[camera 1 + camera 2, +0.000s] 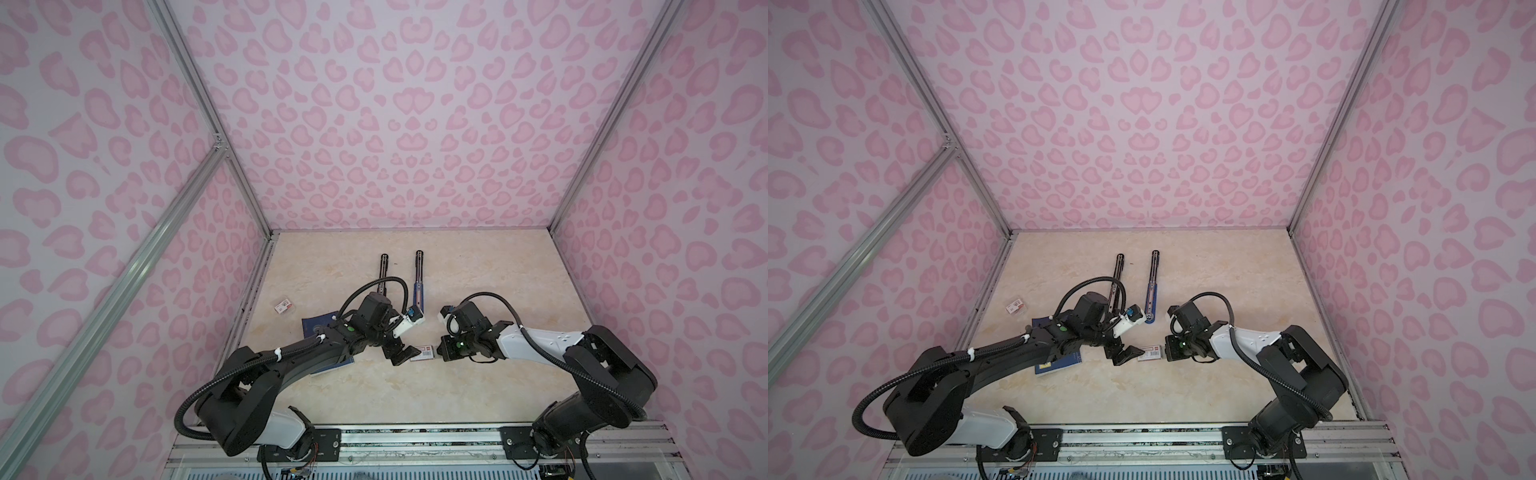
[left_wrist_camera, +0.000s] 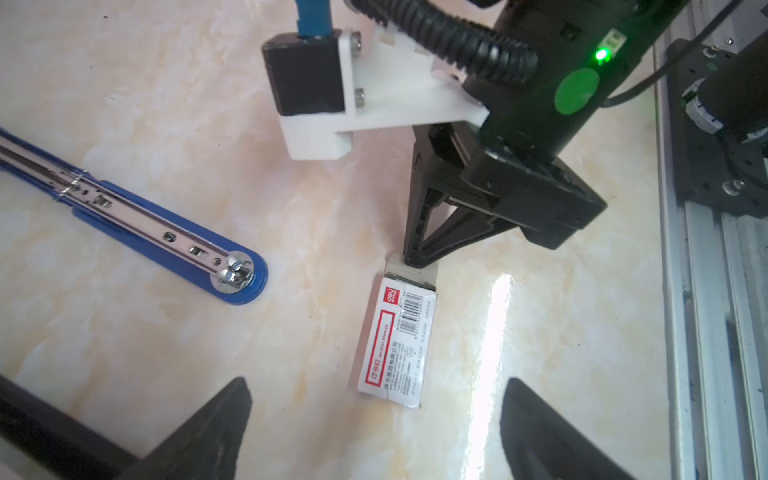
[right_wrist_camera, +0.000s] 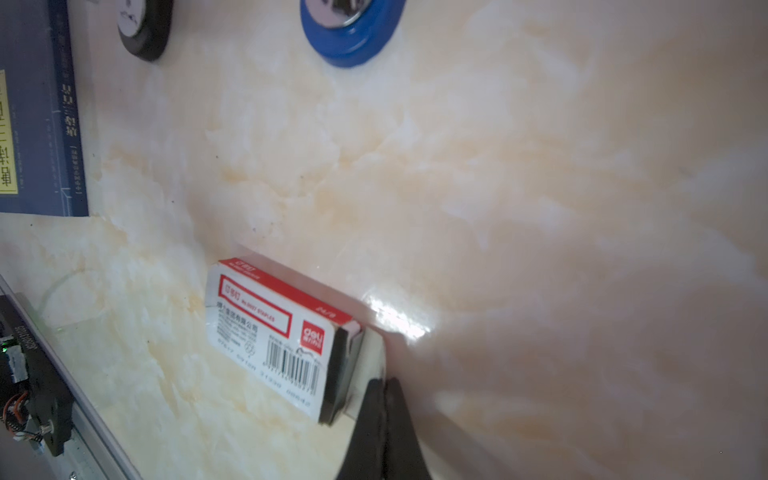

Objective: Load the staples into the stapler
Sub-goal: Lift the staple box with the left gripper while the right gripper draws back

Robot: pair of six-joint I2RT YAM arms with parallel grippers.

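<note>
Right end effector (image 3: 384, 388) closed at the right-end flap (image 3: 370, 353) of the box (image 3: 266, 332), long axis left-right; left end effector (image 2: 376, 382) open just left of it; staples unseen, presumably inside.

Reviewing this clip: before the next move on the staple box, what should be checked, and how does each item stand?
1. Right gripper shut on box flap: ok.
2. Left gripper open, fingers either side of staple box, apart from it: ok.
3. Box lying flat on table: ok.
4. Staples out of the box: not ok, none visible.
5. Blue stapler ready for loading: cannot tell.
</note>
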